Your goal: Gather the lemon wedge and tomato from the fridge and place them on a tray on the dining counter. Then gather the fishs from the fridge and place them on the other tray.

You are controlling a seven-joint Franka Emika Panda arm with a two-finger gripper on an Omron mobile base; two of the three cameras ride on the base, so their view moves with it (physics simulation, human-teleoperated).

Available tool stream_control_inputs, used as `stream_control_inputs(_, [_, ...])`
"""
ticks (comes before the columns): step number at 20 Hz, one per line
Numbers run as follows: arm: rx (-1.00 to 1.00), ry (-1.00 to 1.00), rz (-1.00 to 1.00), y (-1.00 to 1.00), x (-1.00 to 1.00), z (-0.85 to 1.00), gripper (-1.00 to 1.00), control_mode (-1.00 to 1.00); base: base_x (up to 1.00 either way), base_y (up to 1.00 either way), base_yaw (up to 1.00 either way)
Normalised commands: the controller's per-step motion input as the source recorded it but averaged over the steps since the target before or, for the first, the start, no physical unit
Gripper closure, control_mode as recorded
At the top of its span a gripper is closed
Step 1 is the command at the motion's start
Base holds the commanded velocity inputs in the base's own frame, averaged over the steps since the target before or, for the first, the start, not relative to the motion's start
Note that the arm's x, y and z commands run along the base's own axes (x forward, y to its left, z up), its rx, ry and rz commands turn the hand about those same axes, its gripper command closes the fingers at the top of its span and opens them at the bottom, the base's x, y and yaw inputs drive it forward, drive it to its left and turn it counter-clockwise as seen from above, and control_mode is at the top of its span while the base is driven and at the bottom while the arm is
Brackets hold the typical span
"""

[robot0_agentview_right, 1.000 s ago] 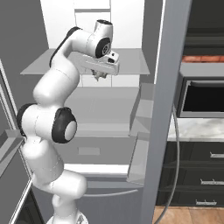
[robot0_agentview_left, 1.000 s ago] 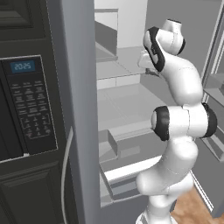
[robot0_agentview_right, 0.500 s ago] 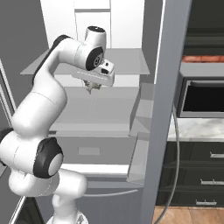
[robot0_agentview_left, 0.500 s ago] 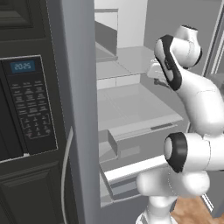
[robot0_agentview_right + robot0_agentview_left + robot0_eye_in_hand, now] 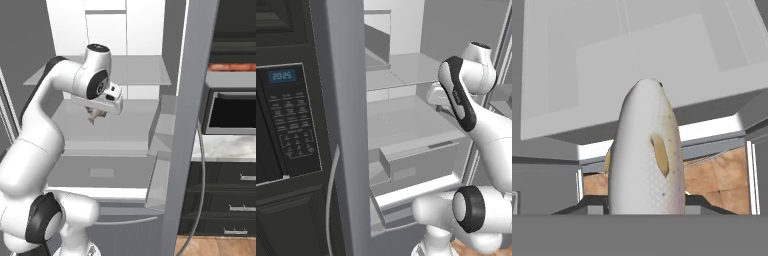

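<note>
Open fridge [image 5: 130, 75] shelves surround the gripper [image 5: 96, 116], which holds a fish [image 5: 646, 155] clear above the middle shelf [image 5: 115, 131], so the fish stage looks underway, with carrying it to a tray left.

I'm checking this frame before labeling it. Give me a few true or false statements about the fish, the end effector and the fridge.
1. The end effector holds a fish. True.
2. The fish lies flat on a fridge shelf. False: it hangs in the end effector above the shelf, lifted clear.
3. The fridge doors are shut. False: the fridge stands open, with its shelves and drawer in plain sight.
4. A microwave sits to the right of the fridge in the right base view. True.
5. The fish is bright red. False: it is pale grey-silver with fine speckles.
</note>
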Motion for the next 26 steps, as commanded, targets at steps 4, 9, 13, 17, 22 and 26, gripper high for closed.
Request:
stream_control_inputs(4, [-0.02, 0.06, 0.02, 0.3, -0.12, -0.4, 1.0, -1.0, 0.0, 0.0, 0.0])
stream_control_inputs(9, [-0.02, 0.04, 0.01, 0.1, -0.02, -0.15, 1.0, -1.0, 0.0, 0.0, 0.0])
stream_control_inputs(13, [0.0, 0.0, 0.0, 0.0, 0.0, 0.0, 1.0, -1.0, 0.0, 0.0, 0.0])
stream_control_inputs(17, [0.0, 0.0, 0.0, 0.0, 0.0, 0.0, 1.0, -1.0, 0.0, 0.0, 0.0])
stream_control_inputs(22, [0.0, 0.0, 0.0, 0.0, 0.0, 0.0, 1.0, -1.0, 0.0, 0.0, 0.0])
stream_control_inputs(26, [0.0, 0.0, 0.0, 0.0, 0.0, 0.0, 1.0, 1.0, 0.0, 0.0, 0.0])
